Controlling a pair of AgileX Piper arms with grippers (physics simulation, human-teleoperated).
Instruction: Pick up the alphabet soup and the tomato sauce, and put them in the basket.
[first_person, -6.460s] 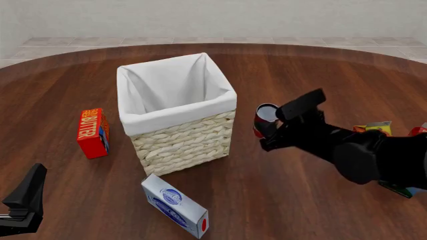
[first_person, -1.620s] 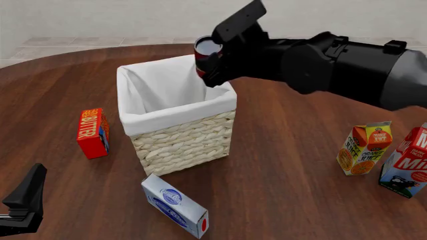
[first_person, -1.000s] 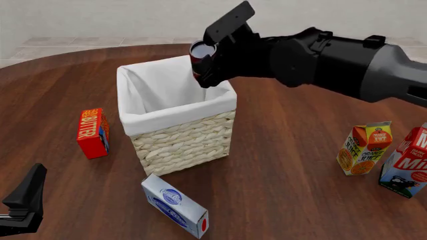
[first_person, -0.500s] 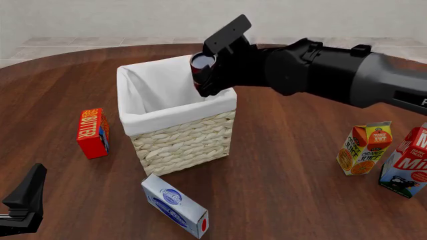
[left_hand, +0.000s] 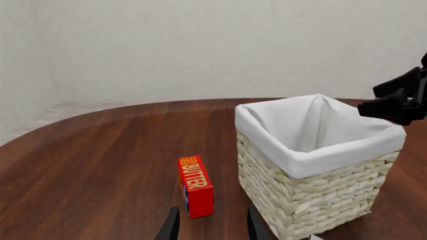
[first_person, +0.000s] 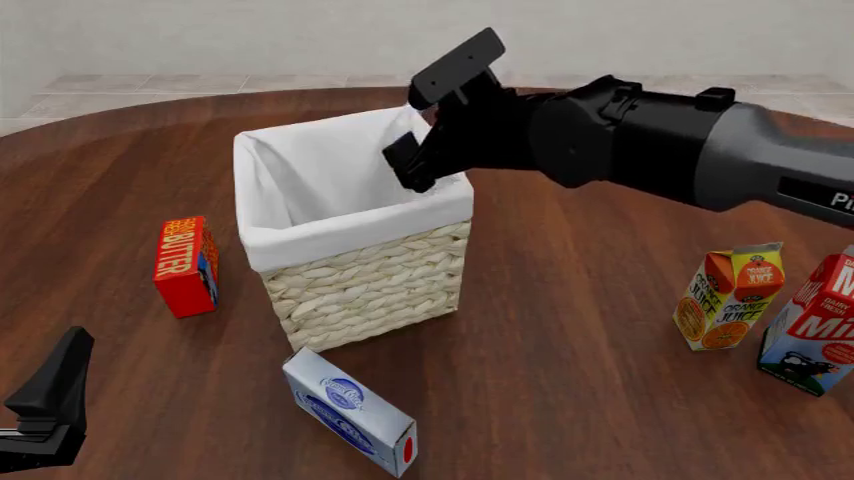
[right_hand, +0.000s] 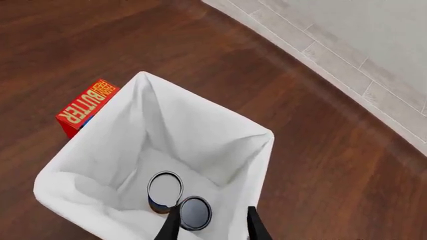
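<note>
At the near-left edge of the table (first_person: 120, 160), the left gripper (first_person: 48, 410) is idling low; its fingers are showing apart in its own wrist view, holding nothing. Just beyond it the butter box (first_person: 184, 266) is standing upright toward the left edge, and a white and blue carton (first_person: 350, 412) is lying near the front edge.

The basket (first_person: 368, 280) is sitting at the table's middle. Both cans are resting upright on its cloth floor, side by side and about touching: the alphabet soup (right_hand: 165, 191) with its bright silver top, and the tomato sauce (right_hand: 194, 213) beside it (its top is looking darker, perhaps shaded).

The right gripper (first_person: 438, 128) is hovering over the basket's far-right corner, jaws parted and empty.

Judging by their look, the cans are rigid, smooth and moderately heavy, best gripped across the round wall mid-height; any regrasp inside the soft liner would be cramped.

Toward the right edge, the juice carton (first_person: 729, 297) and milk carton (first_person: 814, 325) are standing together.
</note>
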